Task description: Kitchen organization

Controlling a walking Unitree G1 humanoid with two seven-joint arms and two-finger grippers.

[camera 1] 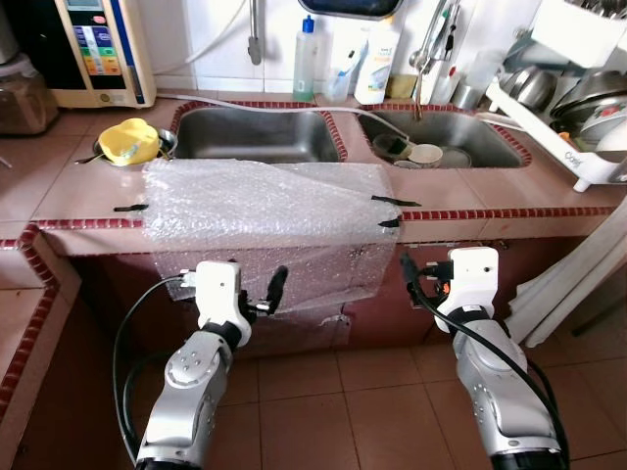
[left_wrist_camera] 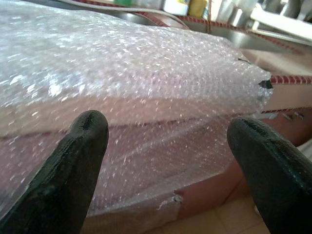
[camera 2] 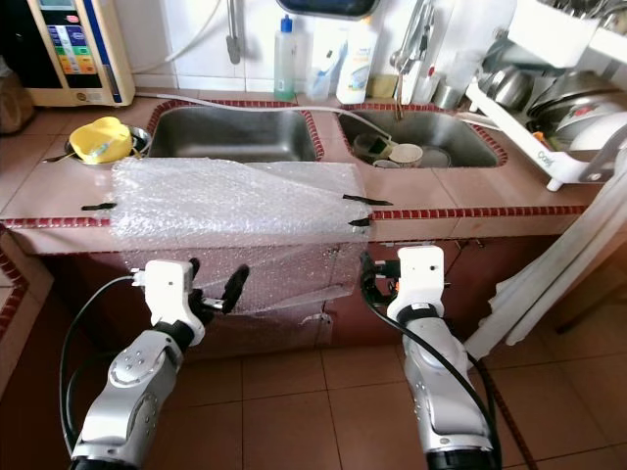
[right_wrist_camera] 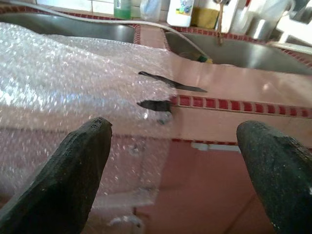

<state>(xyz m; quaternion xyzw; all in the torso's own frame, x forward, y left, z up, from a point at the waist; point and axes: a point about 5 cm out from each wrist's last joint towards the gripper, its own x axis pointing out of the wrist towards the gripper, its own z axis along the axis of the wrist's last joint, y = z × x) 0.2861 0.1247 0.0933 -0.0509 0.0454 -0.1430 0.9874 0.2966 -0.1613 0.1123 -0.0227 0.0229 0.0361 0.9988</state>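
clear bubble wrap (camera 1: pixel 260 211) lies over the front of a pink tiled counter (camera 1: pixel 59 186), draped across the edge and hanging down the cabinet face below. short strips of black tape (camera 1: pixel 389 203) sit at its right edge, and another strip (camera 1: pixel 129 207) at its left edge.

left gripper (left_wrist_camera: pixel 168 161) is raised in front of the hanging part of the sheet, just below the counter edge, its two black fingers spread wide with nothing between them. right gripper (right_wrist_camera: pixel 183 170) is raised beside the sheet's right edge, near the taped corner, fingers also spread wide and holding nothing. neither touches the wrap.

behind the sheet is a steel double sink (camera 1: pixel 257 134). the right basin holds a white bowl (camera 1: pixel 425 154) and other dishes. a yellow plastic bowl rests on a small dish at the sink's left. bottles, one a clear bottle with a blue cap (camera 1: pixel 305 61), stand along the tiled wall behind. a white dish rack (camera 1: pixel 578 117) with metal bowls stands at the far right, and a white appliance (camera 1: pixel 103 49) with coloured buttons at the far left. reddish floor tiles (camera 1: pixel 333 411) lie below.
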